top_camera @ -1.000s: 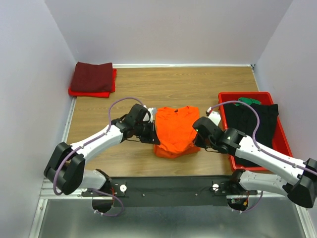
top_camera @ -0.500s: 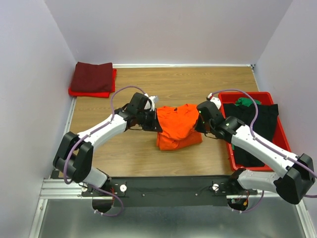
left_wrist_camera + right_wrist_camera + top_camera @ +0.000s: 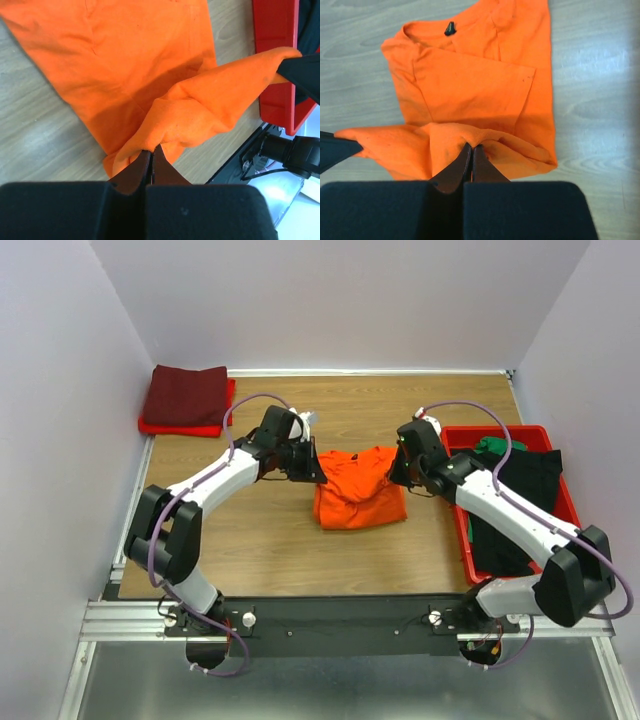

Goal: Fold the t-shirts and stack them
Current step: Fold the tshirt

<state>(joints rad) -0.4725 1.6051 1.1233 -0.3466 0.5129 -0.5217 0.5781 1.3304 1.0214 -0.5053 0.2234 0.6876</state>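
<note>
The bright orange t-shirt [image 3: 357, 492] lies in the middle of the table, its near edge lifted and carried back over itself. My left gripper [image 3: 316, 472] is shut on the shirt's left corner [image 3: 150, 145]. My right gripper [image 3: 396, 473] is shut on its right corner [image 3: 471, 142]. The lifted fold hangs between them above the flat part with the collar [image 3: 450, 27]. A folded dark maroon shirt [image 3: 186, 394] lies on a folded red one [image 3: 170, 426] at the far left corner. A black shirt [image 3: 515, 495] and a green one [image 3: 497, 445] lie in the red tray [image 3: 500, 432].
The red plastic tray stands at the right edge, close to my right arm, and its rim shows in the left wrist view [image 3: 276, 55]. White walls enclose the table on three sides. Bare wood lies between the orange shirt and the folded stack.
Both grippers have moved away from me towards the back of the table, carrying the orange shirt's near edge up and over the rest of the shirt.
</note>
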